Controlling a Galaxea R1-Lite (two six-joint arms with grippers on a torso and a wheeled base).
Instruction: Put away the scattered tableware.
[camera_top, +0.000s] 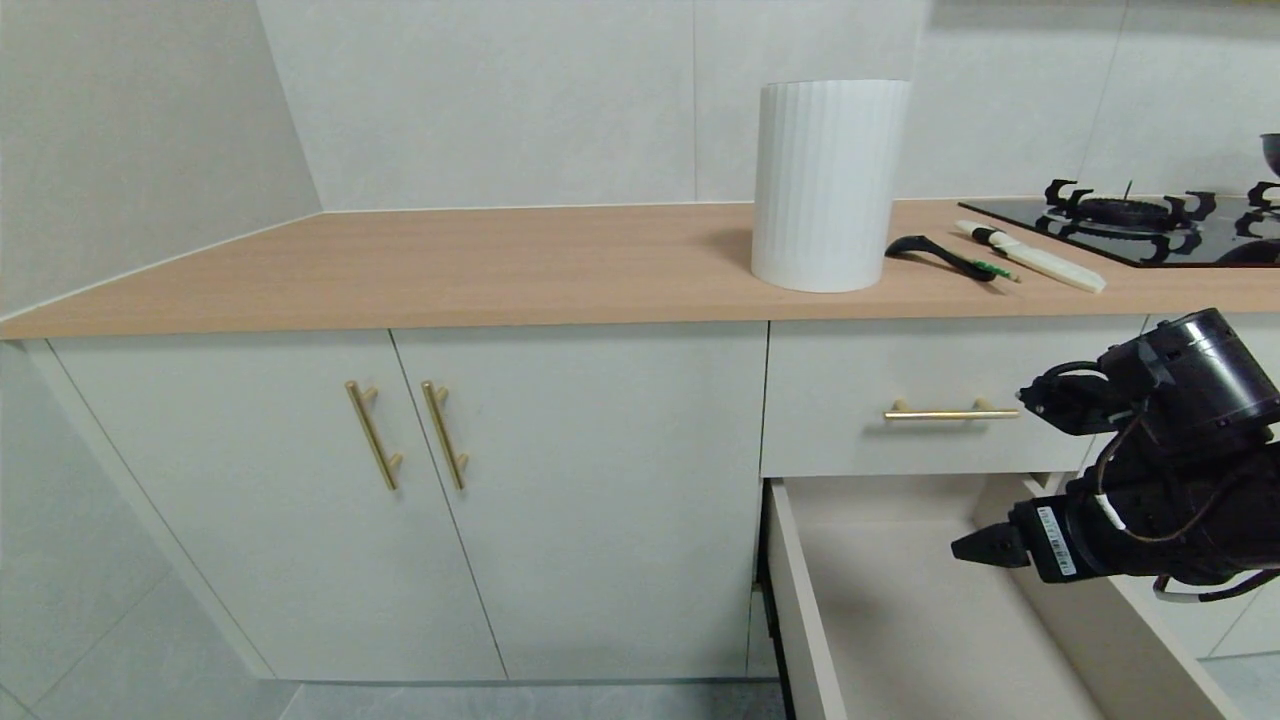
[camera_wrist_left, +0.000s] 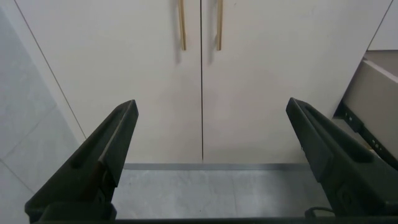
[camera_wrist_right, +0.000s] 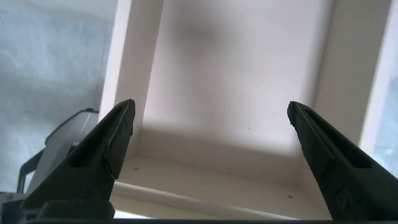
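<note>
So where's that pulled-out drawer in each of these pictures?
Head view: the open drawer, lower right.
Left wrist view: its corner juts out beside the cabinet doors.
Right wrist view: its pale floor, straight beyond the right gripper.
Shared landmark: the gold door handles, in head and left wrist views.
</note>
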